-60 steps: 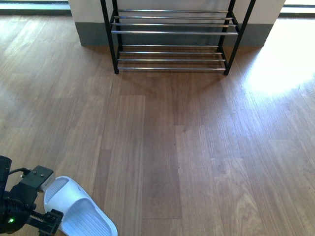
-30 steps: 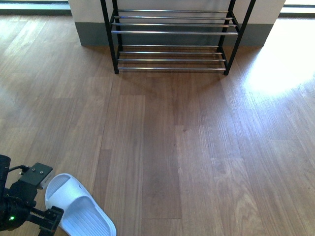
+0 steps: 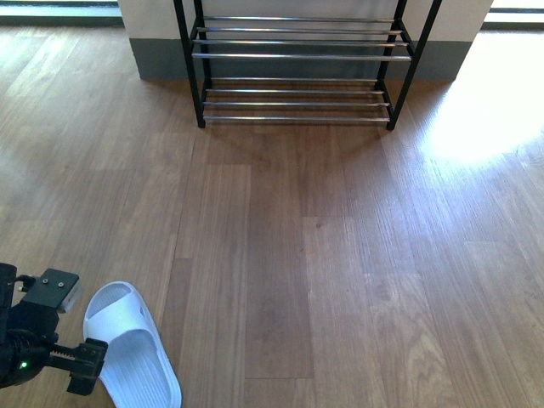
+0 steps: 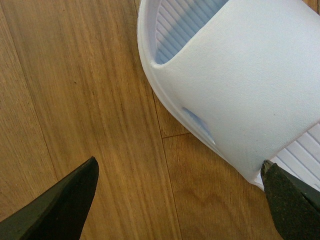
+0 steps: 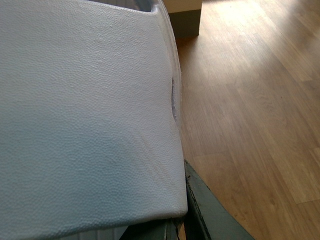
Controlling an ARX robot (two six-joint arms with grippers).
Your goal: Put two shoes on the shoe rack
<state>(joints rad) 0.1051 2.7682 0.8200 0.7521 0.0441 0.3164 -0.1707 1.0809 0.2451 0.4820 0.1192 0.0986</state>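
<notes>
A pale blue slide (image 3: 127,344) lies on the wood floor at the near left, heel end pointing toward me. My left gripper (image 3: 68,331) stands open right beside its left edge. In the left wrist view that slide (image 4: 240,75) lies just ahead of the left gripper (image 4: 180,192), and one dark fingertip (image 4: 287,197) meets its sole rim. Bare floor lies between the jaws. My right gripper (image 5: 175,222) is shut on the strap of a second pale blue slide (image 5: 85,115), which fills most of that view. The shoe rack (image 3: 297,55) stands far ahead against the wall, and the shelves in view are bare.
Wood floor (image 3: 323,255) stretches between me and the rack. A bright sunlit patch (image 3: 476,119) lies at the far right. A grey skirting (image 3: 161,59) runs along the wall behind the rack. The right arm does not show in the front view.
The slide on the floor has turned, its heel end swinging left so it lies nearly straight toward me. My left gripper shifted a little forward and stayed open.
</notes>
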